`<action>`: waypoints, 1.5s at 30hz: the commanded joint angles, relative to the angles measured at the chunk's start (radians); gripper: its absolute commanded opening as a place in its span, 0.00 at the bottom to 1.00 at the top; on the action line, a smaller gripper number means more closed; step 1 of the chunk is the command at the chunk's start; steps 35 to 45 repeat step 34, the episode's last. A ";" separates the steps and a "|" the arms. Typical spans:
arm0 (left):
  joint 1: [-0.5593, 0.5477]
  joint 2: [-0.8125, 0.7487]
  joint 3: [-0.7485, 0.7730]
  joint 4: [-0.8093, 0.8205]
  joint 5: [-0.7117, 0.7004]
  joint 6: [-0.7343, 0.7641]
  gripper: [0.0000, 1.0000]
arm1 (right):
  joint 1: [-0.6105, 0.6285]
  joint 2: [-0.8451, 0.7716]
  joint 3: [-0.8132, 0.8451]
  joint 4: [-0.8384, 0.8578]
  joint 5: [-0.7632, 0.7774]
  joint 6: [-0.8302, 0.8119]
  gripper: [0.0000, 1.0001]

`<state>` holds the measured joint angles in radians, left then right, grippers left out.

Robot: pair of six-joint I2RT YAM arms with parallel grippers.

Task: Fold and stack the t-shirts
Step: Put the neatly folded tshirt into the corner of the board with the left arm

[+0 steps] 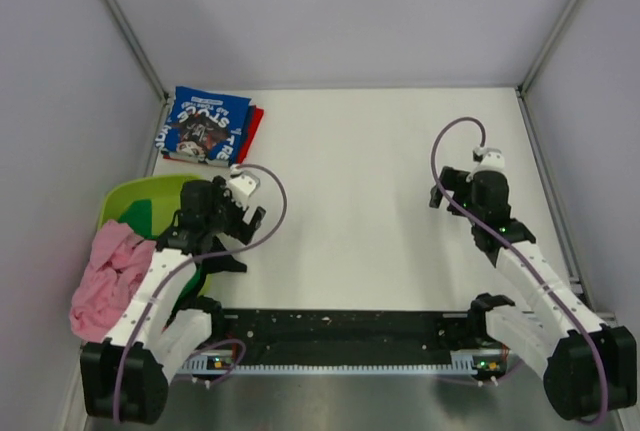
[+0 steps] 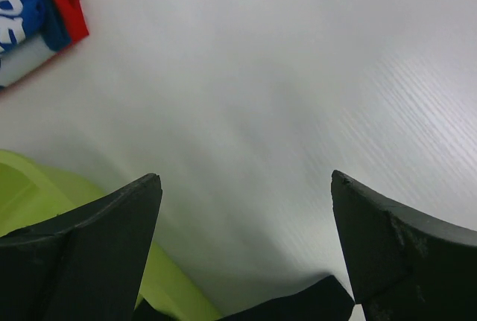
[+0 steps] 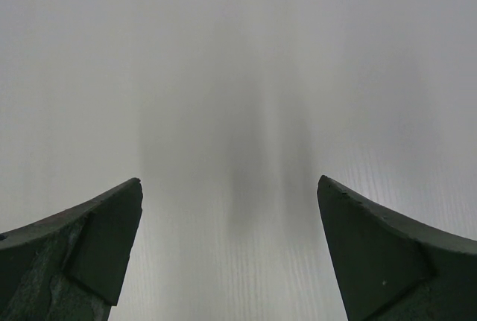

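A lime-green tub (image 1: 150,186) sits at the left side of the white table (image 1: 380,201), close to the near edge. Pale grey walls (image 1: 350,11) stand on the left, on the right and at the far end.

The work surface is a white table (image 1: 370,181) with a matte finish. It is enclosed by a pale grey back wall (image 1: 340,11), left wall (image 1: 50,101) and right wall (image 1: 600,131). Metal corner profiles (image 1: 125,26) run along the wall joints. Lighting is even and diffuse.

The left gripper (image 2: 246,179) and the right gripper (image 3: 229,181) both have their jaws spread wide apart, pointing more sideways than down.
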<state>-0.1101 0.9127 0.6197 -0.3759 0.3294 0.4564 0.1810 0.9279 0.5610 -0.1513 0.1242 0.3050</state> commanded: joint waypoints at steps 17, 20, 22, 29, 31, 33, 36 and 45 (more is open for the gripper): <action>0.003 -0.169 -0.407 0.641 -0.176 -0.226 0.99 | -0.005 -0.139 -0.243 0.371 0.123 0.017 0.99; 0.003 -0.150 -0.399 0.629 -0.185 -0.236 0.99 | -0.005 -0.153 -0.259 0.391 0.130 0.014 0.99; 0.003 -0.130 -0.397 0.632 -0.187 -0.234 0.99 | -0.005 -0.156 -0.257 0.384 0.146 0.023 0.99; 0.003 -0.109 -0.390 0.621 -0.208 -0.214 0.99 | -0.006 -0.155 -0.260 0.392 0.163 0.031 0.99; 0.003 -0.110 -0.394 0.620 -0.205 -0.199 0.99 | -0.005 -0.155 -0.260 0.392 0.167 0.036 0.99; 0.003 -0.109 -0.387 0.626 -0.236 -0.209 0.99 | -0.005 -0.155 -0.260 0.391 0.179 0.040 0.99; 0.003 -0.107 -0.371 0.617 -0.259 -0.232 0.99 | -0.005 -0.156 -0.260 0.389 0.183 0.042 0.99; 0.003 -0.107 -0.371 0.617 -0.259 -0.232 0.99 | -0.005 -0.156 -0.260 0.389 0.183 0.042 0.99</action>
